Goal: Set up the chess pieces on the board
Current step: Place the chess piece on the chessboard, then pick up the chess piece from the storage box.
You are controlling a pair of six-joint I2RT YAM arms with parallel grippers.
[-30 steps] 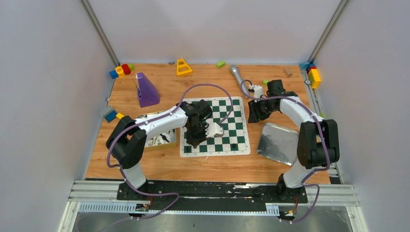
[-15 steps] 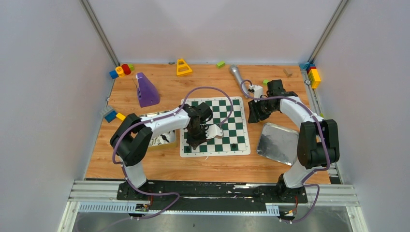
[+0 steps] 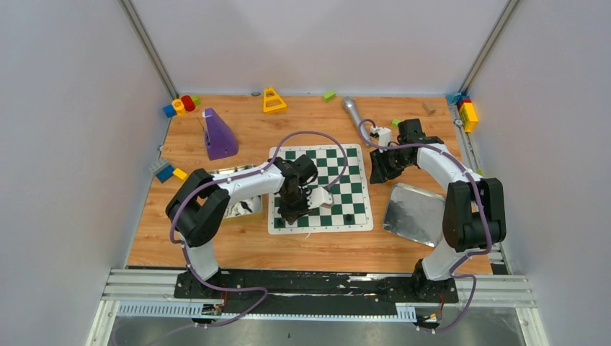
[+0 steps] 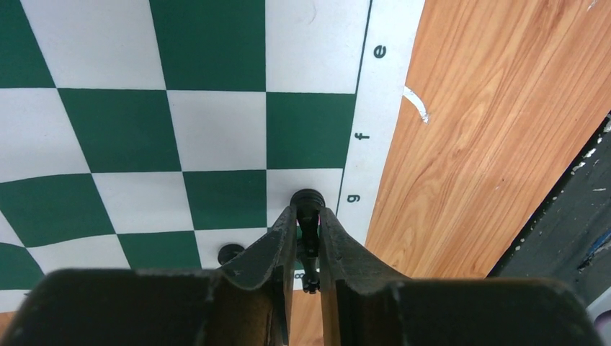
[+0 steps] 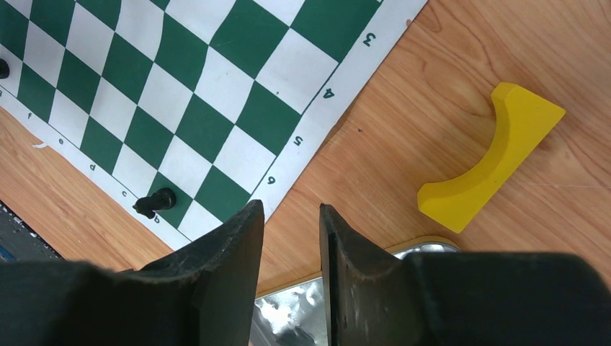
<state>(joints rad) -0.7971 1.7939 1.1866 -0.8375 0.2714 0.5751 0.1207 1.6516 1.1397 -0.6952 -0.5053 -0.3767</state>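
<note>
You have room over the right columns of the board (image 3: 354,176); the left arm (image 3: 245,180) (purple cable (image 3: 310,132) looping above) blocks near-left squares, 1 black piece (image 3: 349,217) near-right.

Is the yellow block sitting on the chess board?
No, the yellow block lies on the wooden table, off to the side of the board.

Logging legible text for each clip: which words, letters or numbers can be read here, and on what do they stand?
"e", "f", "g", "8": white border of the board, left wrist view.
"3", "4", "5", "6": the board's border, right wrist view.
"f", "e", "d", "c", "b": the adjoining border, same view.
In the top view the border marks are too small to read. No other text shows.
</note>
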